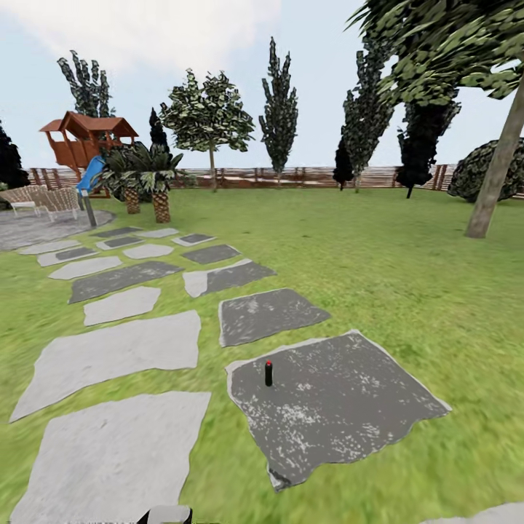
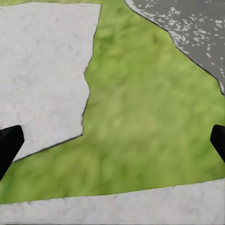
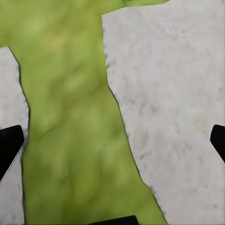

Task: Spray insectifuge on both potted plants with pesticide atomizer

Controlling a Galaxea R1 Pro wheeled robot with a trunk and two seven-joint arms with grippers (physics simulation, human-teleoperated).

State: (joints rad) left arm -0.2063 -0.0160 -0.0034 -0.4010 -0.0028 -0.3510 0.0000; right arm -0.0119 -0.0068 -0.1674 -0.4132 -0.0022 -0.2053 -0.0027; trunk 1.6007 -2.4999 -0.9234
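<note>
One small dark cylindrical pesticide atomizer with a red cap stands upright on a dark grey speckled stone paving slab in the grass garden lawn, ahead of the robot and slightly right of the head view's centre. Its long axis is vertical, and it sits near the slab's left edge, alone and well apart from anything else.

Both arms hang low over the ground close to the robot. The left gripper points down at a strip of grass between a pale grey stone slab and a corner of darker speckled stone, its two black fingertips spread wide at the picture's edges with nothing between them. The right gripper is likewise spread wide and empty, over a grass seam between two pale grey slabs.

The can lies forward of both grippers, well out of reach as things stand; judging by its place in the head view, neither arm is clearly the nearer, though it sits marginally to the right-hand side. A closer approach looks necessary before either arm can reach for a side-on grasp around the upright body.

Beyond, a brown horizontal-slat wooden fence rings the lawn, with a red-brown wooden playhouse at far left.
</note>
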